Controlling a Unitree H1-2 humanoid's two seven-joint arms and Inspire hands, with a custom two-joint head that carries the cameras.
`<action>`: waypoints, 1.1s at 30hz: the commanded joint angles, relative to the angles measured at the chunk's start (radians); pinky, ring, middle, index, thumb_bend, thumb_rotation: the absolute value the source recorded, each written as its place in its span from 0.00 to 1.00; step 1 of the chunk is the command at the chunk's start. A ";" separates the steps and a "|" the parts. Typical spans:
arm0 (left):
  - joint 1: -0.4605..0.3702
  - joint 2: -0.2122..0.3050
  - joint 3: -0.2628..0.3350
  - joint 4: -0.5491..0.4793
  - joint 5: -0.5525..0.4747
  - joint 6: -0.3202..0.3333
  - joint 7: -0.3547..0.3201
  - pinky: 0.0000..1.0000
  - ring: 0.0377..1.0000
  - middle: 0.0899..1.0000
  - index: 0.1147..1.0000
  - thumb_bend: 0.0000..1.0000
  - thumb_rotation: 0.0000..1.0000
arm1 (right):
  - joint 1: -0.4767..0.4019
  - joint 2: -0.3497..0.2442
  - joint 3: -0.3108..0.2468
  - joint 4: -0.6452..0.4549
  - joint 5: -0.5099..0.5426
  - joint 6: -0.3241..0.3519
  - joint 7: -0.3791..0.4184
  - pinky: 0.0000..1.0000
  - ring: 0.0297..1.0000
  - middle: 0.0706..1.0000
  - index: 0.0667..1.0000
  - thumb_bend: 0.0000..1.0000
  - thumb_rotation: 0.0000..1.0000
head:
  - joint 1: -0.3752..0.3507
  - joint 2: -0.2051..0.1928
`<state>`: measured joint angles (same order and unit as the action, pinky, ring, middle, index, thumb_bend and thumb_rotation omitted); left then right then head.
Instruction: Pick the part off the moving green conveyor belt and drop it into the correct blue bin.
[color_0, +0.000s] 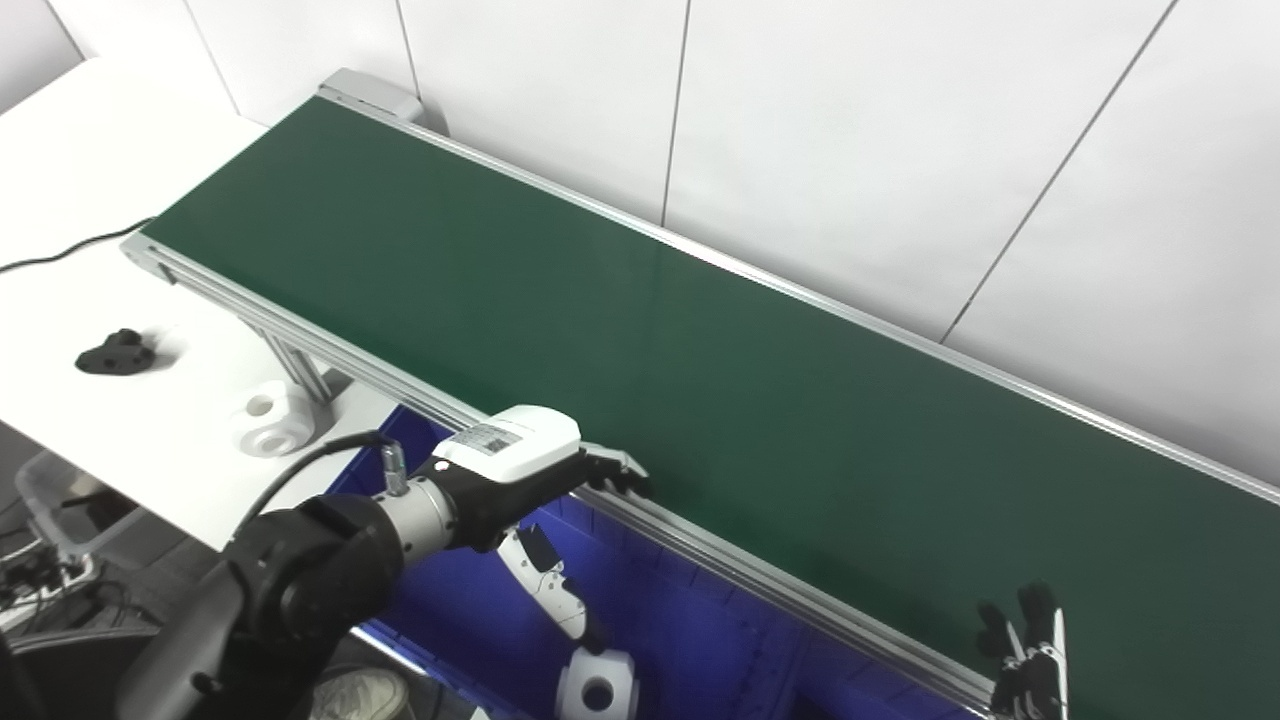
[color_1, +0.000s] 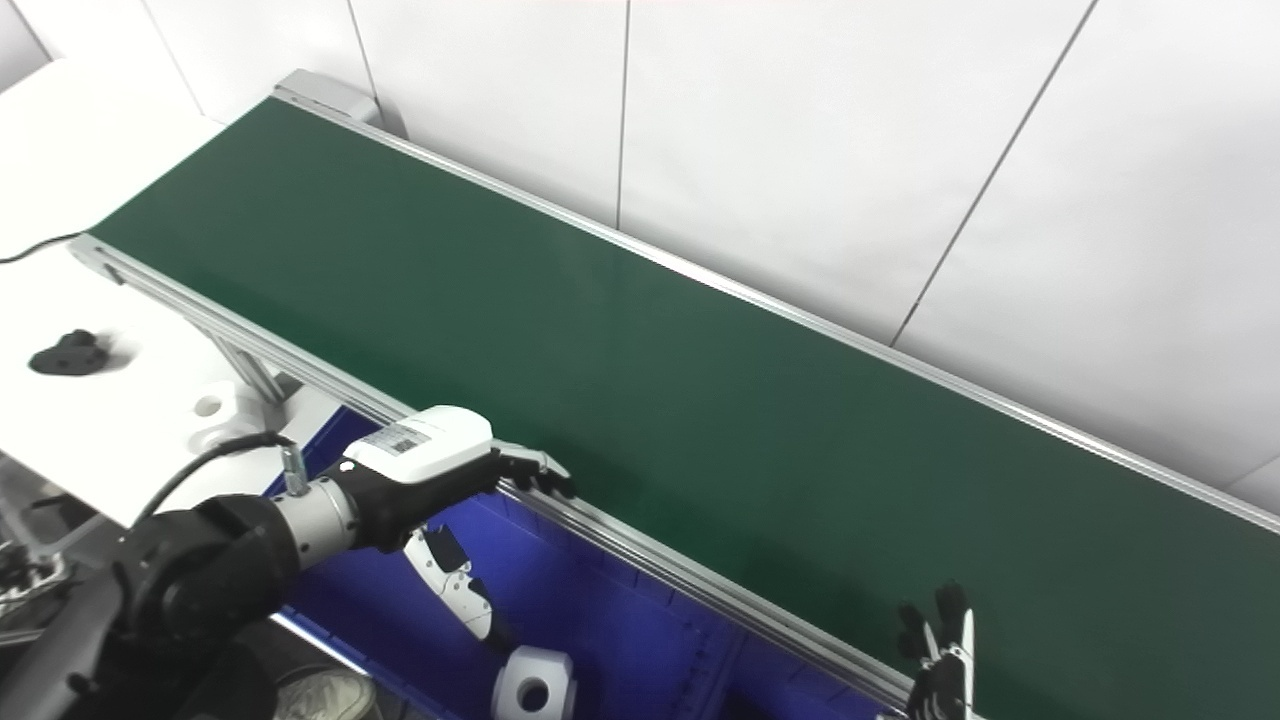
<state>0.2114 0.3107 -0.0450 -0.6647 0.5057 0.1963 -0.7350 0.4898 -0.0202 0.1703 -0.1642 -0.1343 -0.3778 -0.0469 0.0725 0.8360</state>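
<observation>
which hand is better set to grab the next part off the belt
Probably left. No part shows on the green belt now. The left hand hangs at the near rail above the blue bin; the right hand sits low at the picture's bottom edge, only its fingertips showing.

Both head cameras look steeply down from close above, side by side. Each shows the green conveyor belt (color_0: 700, 380) running diagonally, the blue bin (color_1: 620, 640) beneath, white desk (color_0: 110, 420) at left.
</observation>
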 joint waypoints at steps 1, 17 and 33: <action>0.001 -0.148 0.122 -0.061 -0.470 0.045 0.158 0.70 0.78 0.80 0.77 0.99 0.49 | 0.009 0.055 0.027 -0.037 -0.063 -0.011 -0.016 0.92 0.89 0.98 1.00 0.79 0.94 | -0.101 0.010; 0.132 -0.273 -0.005 0.321 -0.442 -0.317 0.346 0.93 0.97 1.00 1.00 0.82 0.73 | 0.000 0.293 0.141 0.075 -0.256 0.001 -0.169 0.90 0.89 0.99 1.00 0.75 0.93 | -0.663 0.017; 0.093 -0.220 -0.072 0.399 -0.438 -0.352 0.409 0.96 0.99 1.00 1.00 0.89 0.69 | 0.014 0.279 0.155 0.036 -0.258 0.029 -0.213 0.92 0.88 0.99 0.99 0.78 0.96 | -0.629 0.073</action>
<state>0.3002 0.1067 -0.1115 -0.2122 0.0710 -0.1102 -0.3585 0.4845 0.1307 0.2227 -0.0765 -0.4017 -0.3634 -0.2633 -0.5649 0.9080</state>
